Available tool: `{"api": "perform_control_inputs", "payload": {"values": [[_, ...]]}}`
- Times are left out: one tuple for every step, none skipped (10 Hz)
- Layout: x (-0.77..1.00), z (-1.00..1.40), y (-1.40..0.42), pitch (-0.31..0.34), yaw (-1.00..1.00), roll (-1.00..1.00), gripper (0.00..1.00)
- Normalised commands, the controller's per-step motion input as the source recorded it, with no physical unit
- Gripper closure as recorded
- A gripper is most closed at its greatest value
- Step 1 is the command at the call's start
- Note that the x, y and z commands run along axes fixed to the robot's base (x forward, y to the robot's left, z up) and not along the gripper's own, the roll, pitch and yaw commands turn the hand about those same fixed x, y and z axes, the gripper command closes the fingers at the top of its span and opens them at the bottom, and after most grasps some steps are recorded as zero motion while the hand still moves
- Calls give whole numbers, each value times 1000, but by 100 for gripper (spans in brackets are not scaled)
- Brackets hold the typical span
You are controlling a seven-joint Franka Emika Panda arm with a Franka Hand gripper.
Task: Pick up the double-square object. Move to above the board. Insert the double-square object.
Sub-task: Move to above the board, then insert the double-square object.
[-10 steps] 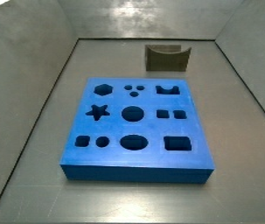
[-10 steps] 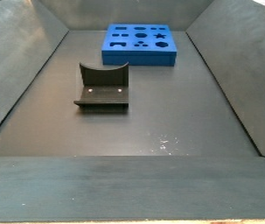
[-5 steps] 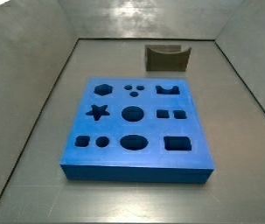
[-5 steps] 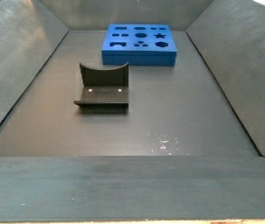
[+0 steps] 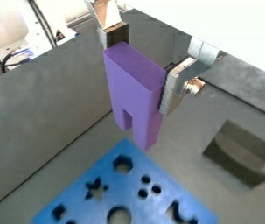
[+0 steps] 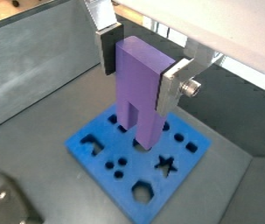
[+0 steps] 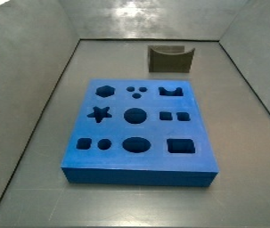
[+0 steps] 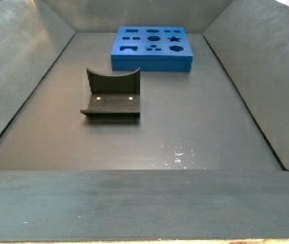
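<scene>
While the gripper (image 6: pixel 142 72) hangs high over the board (image 6: pixel 104 166), it pinches the purple block (image 6: pixel 142 89).
Grey walls (image 7: pixel 36 80) stand around the grey floor (image 7: pixel 250 191); in a side view the blue board (image 7: pixel 137 120) lies flat, the fixture (image 7: pixel 170 59) behind it, and no gripper shows. No words can be read.

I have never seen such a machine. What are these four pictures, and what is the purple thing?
A robot arm works in a grey tray. Two cameras sit on its wrist and look down past its hand; two stand beside the tray, and neither of those shows the arm. The hand's silver fingers grip the double-square object, held upright above the board. The board lies flat, full of shaped holes. The dark fixture stands apart from it.
</scene>
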Motion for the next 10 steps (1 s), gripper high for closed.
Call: {"api": "perform_control_inputs", "payload": {"values": [[226,7,-363,161,-27,70,100],[159,16,-221,136,-13,64,100],[0,0,0,-6,0,0,100],[40,-20,-31,-20,0,-9,100],[100,-120,-154,-163,94,-71,100],[169,-280,-151,-180,171,-160,100],[271,-291,-146,-146,186,-249,100],[266,-311,-177,-169,160,-197,100],[269,-337,-151,-149,169,-206,100],[277,-311,-174,-197,174,-120,100]]}}
